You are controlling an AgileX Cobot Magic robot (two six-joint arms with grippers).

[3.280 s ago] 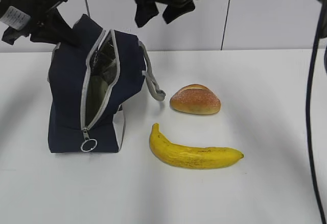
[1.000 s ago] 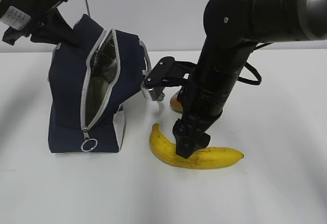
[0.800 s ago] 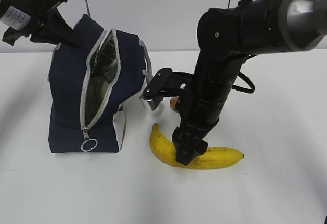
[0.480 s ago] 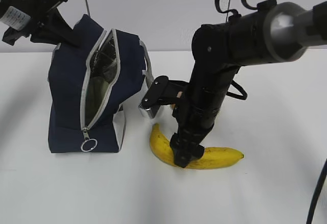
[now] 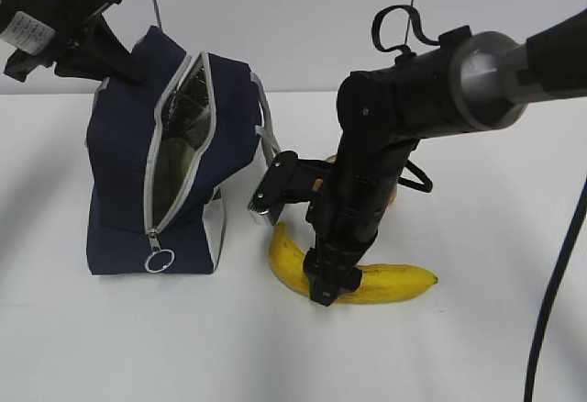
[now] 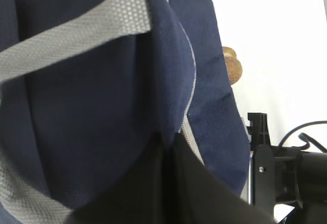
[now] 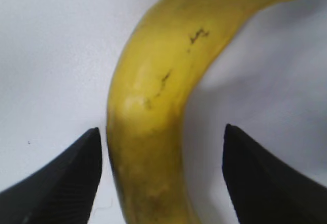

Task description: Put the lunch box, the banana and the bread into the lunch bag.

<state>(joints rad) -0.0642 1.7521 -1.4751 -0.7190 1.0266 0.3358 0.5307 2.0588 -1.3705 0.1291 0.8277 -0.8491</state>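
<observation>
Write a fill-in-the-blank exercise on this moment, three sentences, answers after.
1. The right gripper has its fingers spread on either side of the ____.
2. The lunch bag stands with its zipper ____.
3. The left gripper is at the bag's ____ corner.

Answers: banana; open; top
</observation>
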